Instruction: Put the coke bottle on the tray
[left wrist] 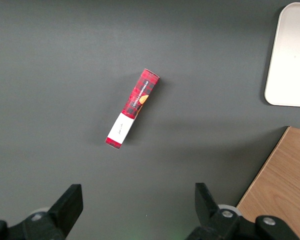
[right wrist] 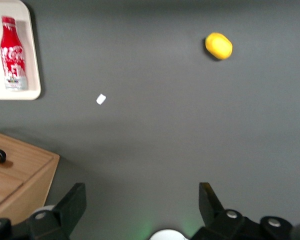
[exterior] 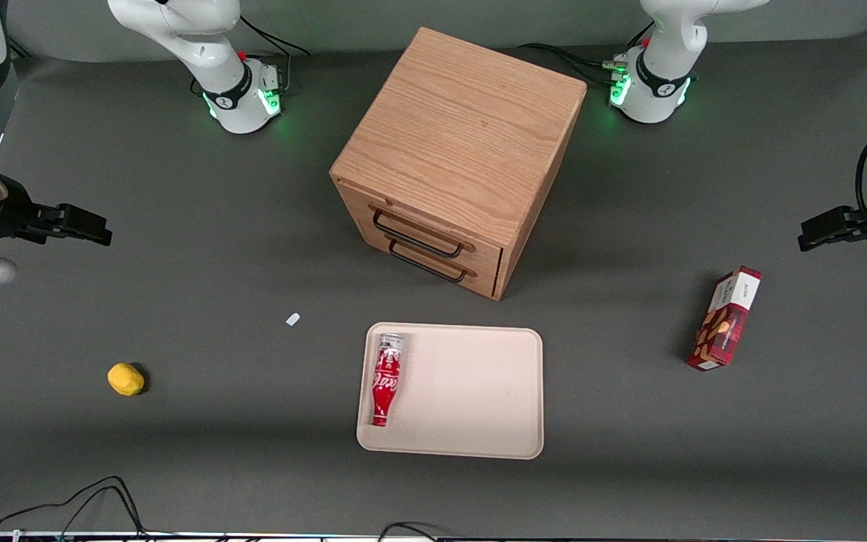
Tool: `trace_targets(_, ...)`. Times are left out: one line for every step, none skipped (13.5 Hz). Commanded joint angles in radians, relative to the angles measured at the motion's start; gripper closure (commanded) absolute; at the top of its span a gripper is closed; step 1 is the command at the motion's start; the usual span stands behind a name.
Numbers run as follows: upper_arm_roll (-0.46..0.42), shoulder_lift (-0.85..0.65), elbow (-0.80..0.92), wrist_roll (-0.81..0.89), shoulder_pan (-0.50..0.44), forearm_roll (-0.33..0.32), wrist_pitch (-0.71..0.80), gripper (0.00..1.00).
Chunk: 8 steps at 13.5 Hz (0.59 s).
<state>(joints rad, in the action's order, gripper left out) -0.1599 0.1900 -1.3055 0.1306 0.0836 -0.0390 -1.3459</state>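
The coke bottle lies on its side inside the tray, along the tray's edge at frame centre-left, cap pointing toward the front camera, silvery base toward the cabinet. Placement looks done. The gripper hangs at the frame's left edge, well apart from the tray, fingers spread wide and holding nothing. What remains, I judge, is to hold clear and leave the bottle undisturbed; being round, it could roll.
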Motion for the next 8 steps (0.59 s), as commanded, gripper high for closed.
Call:
trace_targets(0.017,-0.007,0.019,-0.029,-0.008,-0.021,0.042,0.00)
trace_targets(0.035,-0.007,0.019,-0.029,-0.028,-0.021,0.042,0.00)
trace_targets(0.055,-0.007,0.019,-0.028,-0.050,-0.019,0.042,0.00)
trace_targets(0.083,-0.007,0.019,-0.029,-0.073,-0.019,0.042,0.00)
trace_targets(0.104,-0.007,0.019,-0.029,-0.087,-0.015,0.042,0.00)
trace_targets(0.106,-0.007,0.020,-0.029,-0.087,-0.012,0.042,0.00)
trace_targets(0.102,-0.009,0.020,-0.029,-0.076,-0.010,0.042,0.00)
trace_targets(0.102,-0.011,0.020,-0.029,-0.071,-0.010,0.042,0.00)
